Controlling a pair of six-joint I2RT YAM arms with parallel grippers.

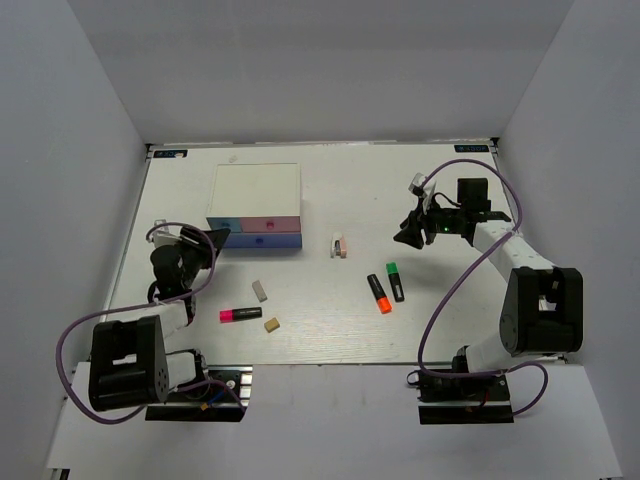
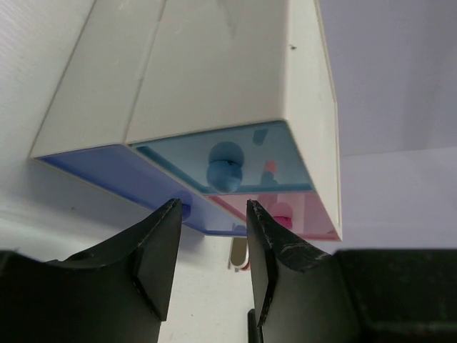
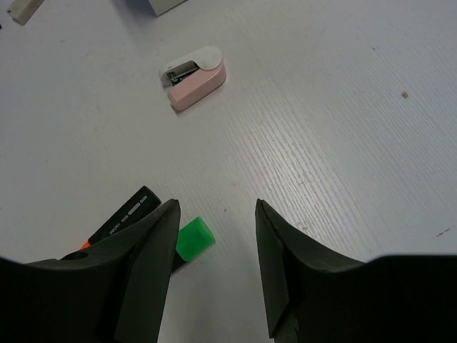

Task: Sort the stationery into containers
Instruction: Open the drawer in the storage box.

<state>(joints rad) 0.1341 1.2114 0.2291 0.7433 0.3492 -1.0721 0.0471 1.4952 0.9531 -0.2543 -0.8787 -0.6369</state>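
Left hand point(image 2: 211, 214), fingers apart and empty, faces the drawer box point(image 1: 255, 190) near the counter's point(image 1: 450, 320) far-left corner. Right hand point(image 3: 218, 214), likewise apart and empty, hangs near the green highlighter point(image 3: 194, 239), right of the middle. The orange highlighter point(image 3: 132, 211) beside it bears white print too small to read.

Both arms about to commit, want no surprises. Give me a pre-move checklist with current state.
1. Nothing in left tool, jaws apart: ok.
2. It faces the drawer box fronts: ok.
3. A drawer open to receive items: not ok, visible fronts look shut.
4. Nothing in right tool, jaws apart: ok.
5. The green-capped highlighter centred between its jaws: not ok, it lies off to one finger's side.
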